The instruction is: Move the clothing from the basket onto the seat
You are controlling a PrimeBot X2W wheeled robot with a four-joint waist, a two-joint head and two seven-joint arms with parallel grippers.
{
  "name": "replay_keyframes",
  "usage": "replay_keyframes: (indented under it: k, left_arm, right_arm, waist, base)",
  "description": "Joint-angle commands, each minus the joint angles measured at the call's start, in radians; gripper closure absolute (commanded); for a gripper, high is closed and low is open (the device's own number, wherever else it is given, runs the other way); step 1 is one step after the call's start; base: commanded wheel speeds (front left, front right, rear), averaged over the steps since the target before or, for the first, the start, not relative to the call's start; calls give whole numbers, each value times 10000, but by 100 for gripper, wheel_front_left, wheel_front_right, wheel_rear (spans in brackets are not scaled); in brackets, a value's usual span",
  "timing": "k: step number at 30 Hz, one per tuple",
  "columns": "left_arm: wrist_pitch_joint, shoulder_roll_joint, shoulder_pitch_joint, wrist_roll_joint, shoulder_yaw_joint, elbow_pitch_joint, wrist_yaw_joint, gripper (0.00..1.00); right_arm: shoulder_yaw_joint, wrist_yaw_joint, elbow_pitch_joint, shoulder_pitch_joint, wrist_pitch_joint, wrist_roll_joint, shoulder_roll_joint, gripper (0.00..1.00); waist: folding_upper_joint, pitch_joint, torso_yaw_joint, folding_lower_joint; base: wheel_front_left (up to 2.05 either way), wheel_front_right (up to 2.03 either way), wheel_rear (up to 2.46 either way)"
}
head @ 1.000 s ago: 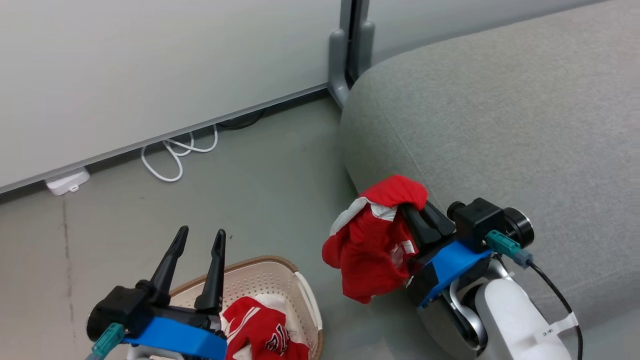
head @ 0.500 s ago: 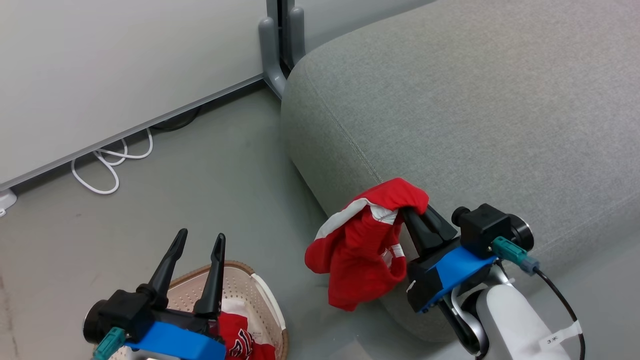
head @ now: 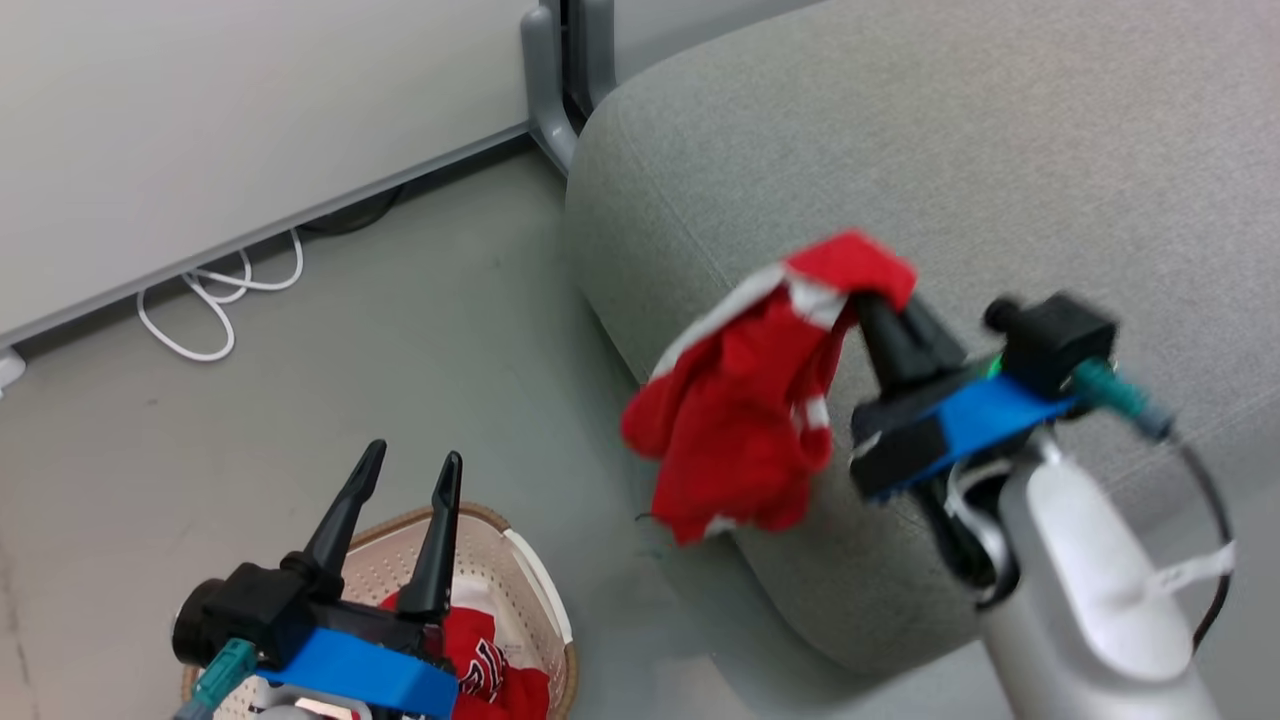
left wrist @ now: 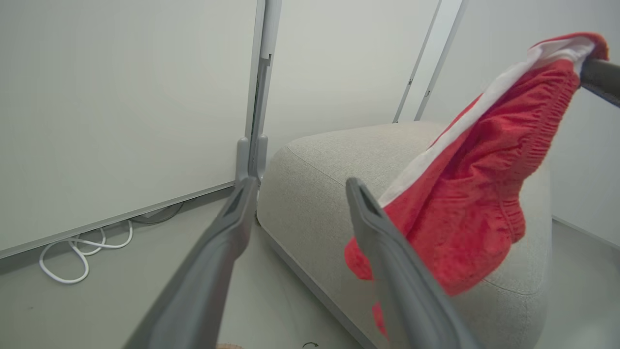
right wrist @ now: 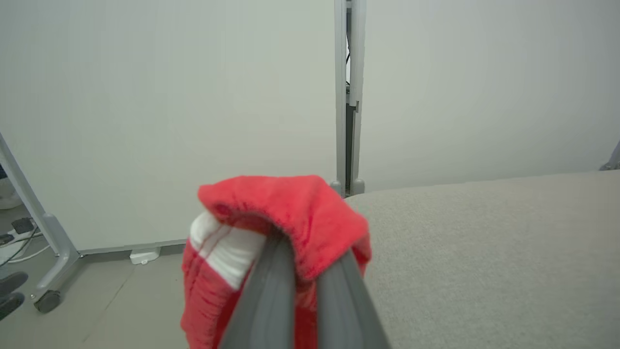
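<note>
My right gripper (head: 880, 300) is shut on a red garment with white stripes (head: 750, 410), which hangs in the air beside the near corner of the grey seat (head: 1000, 150). The same garment (left wrist: 474, 194) dangles in front of the seat (left wrist: 329, 155) in the left wrist view, and it drapes over my right gripper (right wrist: 307, 247) in the right wrist view. The cream basket (head: 520, 560) sits on the floor at lower left, with a second red garment with dark lettering (head: 480, 670) inside. My left gripper (head: 410, 470) is open above the basket, holding nothing.
A pale wall panel (head: 200, 120) runs along the back, with a grey post (head: 555, 90) at the seat's corner. A white cable (head: 220, 300) loops on the grey floor under the wall. A wheeled frame leg (right wrist: 48, 261) stands at far left in the right wrist view.
My right gripper has lifted the red garment higher and toward the seat's top. The camera view shifted right earlier; my left gripper stays open over the basket.
</note>
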Motion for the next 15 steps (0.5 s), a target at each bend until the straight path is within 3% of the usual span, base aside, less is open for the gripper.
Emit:
replay_keyframes:
  k: [1, 6, 15]
  left_arm:
    - [-27, 98, -216, 67, 38, -89, -6, 0]
    - [-27, 216, -467, 41, 116, -315, -7, 0]
    - [-27, 706, -1325, 203, 3, -957, -7, 0]
  right_arm:
    - [-223, 5, 62, -658, -19, 562, -12, 100]
    - [-1343, 5, 608, -2548, 155, 416, -63, 100]
    - [-3805, 5, 1887, -5877, 143, -141, -1387, 100]
  waist:
    - [0, 223, 58, 0]
    - [0, 885, 164, 0]
    - [0, 2522, 555, 0]
  base:
    - [0, 0, 0]
    - [0, 0, 0]
    - [0, 0, 0]
